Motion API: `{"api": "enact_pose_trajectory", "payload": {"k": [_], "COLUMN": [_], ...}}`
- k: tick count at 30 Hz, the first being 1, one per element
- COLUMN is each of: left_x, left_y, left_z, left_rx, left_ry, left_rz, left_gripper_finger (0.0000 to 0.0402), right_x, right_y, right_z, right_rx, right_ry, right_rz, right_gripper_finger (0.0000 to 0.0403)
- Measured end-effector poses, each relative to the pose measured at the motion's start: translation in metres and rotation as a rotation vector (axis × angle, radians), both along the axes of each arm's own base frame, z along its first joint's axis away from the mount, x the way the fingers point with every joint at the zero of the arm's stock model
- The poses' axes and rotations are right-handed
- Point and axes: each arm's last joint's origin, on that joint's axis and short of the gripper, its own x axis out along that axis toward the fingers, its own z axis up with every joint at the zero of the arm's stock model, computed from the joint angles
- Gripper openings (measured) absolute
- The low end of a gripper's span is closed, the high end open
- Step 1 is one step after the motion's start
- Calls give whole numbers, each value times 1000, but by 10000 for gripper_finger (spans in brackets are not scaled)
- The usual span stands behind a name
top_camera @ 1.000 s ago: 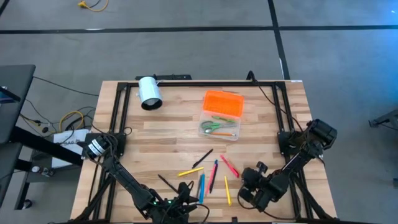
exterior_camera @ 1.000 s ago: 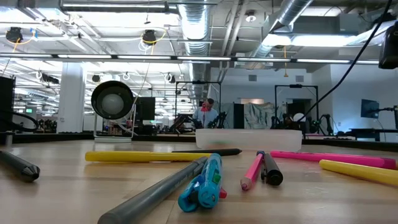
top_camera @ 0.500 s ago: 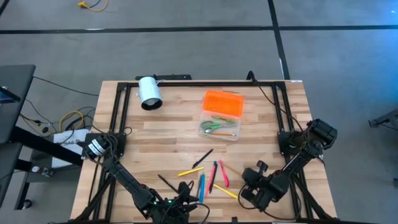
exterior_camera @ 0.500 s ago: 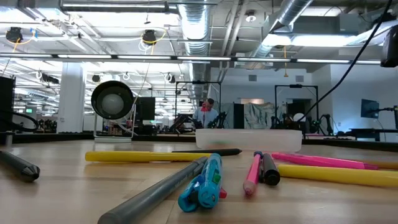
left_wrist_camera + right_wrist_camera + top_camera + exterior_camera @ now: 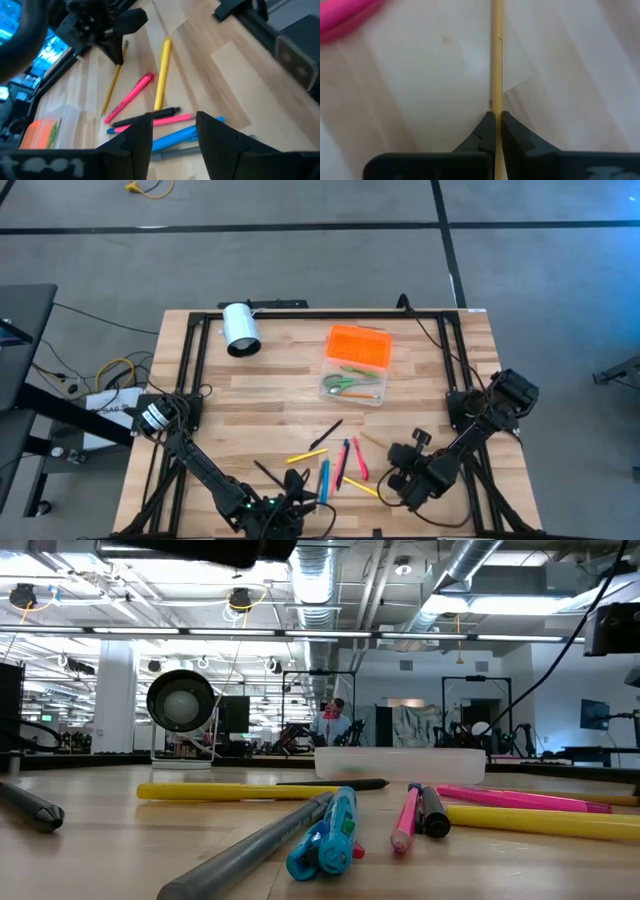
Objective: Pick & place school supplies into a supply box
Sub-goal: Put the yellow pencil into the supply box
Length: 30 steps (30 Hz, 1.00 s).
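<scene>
Several pens and pencils lie flat in a loose cluster near the table's front: a yellow pen (image 5: 305,455), a blue one (image 5: 324,478), a pink one (image 5: 358,460) and a thick yellow one (image 5: 362,486). The supply box (image 5: 355,366) stands farther back, with its orange lid beside the clear body and green-handled scissors (image 5: 345,385) inside. My right gripper (image 5: 496,117) is at the cluster's right side, shut on a thin yellow pencil (image 5: 114,82). My left gripper (image 5: 172,132) hovers open over the near end of the pens, touching nothing. My right gripper pinches the thin yellow pencil's shaft (image 5: 496,102) between its two fingertips, close to the pencil's near end (image 5: 124,45). The fingers slant steeply down from the table's right. The rest of the pencil runs away toward the box, low over the wood; whether it is lifted, I cannot tell.
A white cylinder (image 5: 240,328) lies at the table's far left corner. Black rails (image 5: 300,315) frame the table's edges. Bare wood lies between the pen cluster and the box. A person sits far off in the room behind (image 5: 332,720).
My right gripper has shut on the thin pencil and shifted a little toward the table's far-left, rolling at the wrist. The thick yellow pen swung from lengthwise to slanting, and the pink pen slid left toward the other pens.
</scene>
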Motion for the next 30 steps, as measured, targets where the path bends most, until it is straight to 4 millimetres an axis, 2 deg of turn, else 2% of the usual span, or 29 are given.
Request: {"api": "enact_pose_trajectory", "payload": {"k": [8, 14, 18, 25, 30], "left_x": [-1, -4, -6, -7, -9], "left_y": [2, 4, 6, 7, 7], "left_z": [-1, -2, -4, -5, -8], "left_rx": [19, 36, 36, 27, 13], "left_ry": [-20, -25, -15, -7, -4], "left_rz": [52, 97, 116, 132, 146], "left_gripper_finger": [142, 142, 142, 142, 142], "right_x": [1, 10, 17, 27, 34], "right_y": [-3, -4, -2, 4, 4], "right_z": [2, -10, -16, -3, 10], "right_rx": [-136, -287, -383, -564, -603], "right_ry": [18, 69, 135, 88, 42], "right_rz": [96, 178, 173, 157, 149], "right_gripper_finger": [0, 0, 0, 0, 0]}}
